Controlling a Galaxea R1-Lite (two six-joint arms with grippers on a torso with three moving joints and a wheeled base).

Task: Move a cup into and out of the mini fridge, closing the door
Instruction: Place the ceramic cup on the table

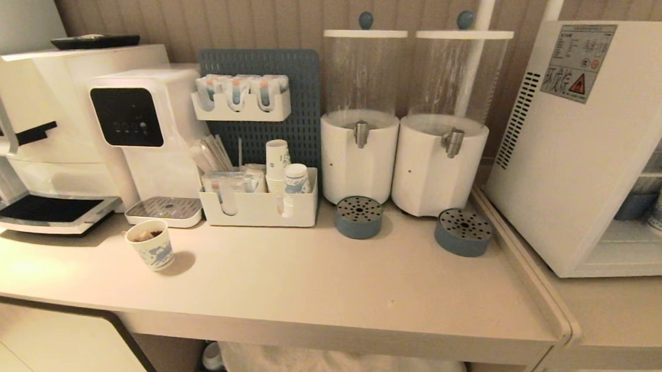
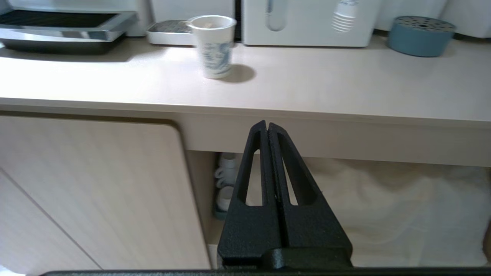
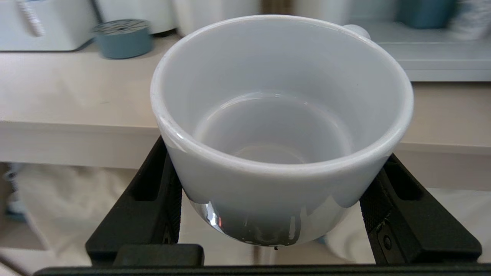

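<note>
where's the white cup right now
In the right wrist view the white cup sits clamped between the right gripper's fingers, held in front of the counter edge; the head view does not show it.

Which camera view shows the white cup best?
The right wrist view: the cup fills it, upright and empty, clamped in the right tool. The head and left wrist views show no white cup, only printed paper cups.

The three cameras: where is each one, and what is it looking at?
Head: up high, looking down at the counter and the mini fridge; no arms show.
Left wrist: behind the shut left hand, a little above the counter's edge, facing a blue-printed paper cup.
Right wrist: behind the right hand, which holds the cup.
Head and left wrist share the paper cup.
</note>
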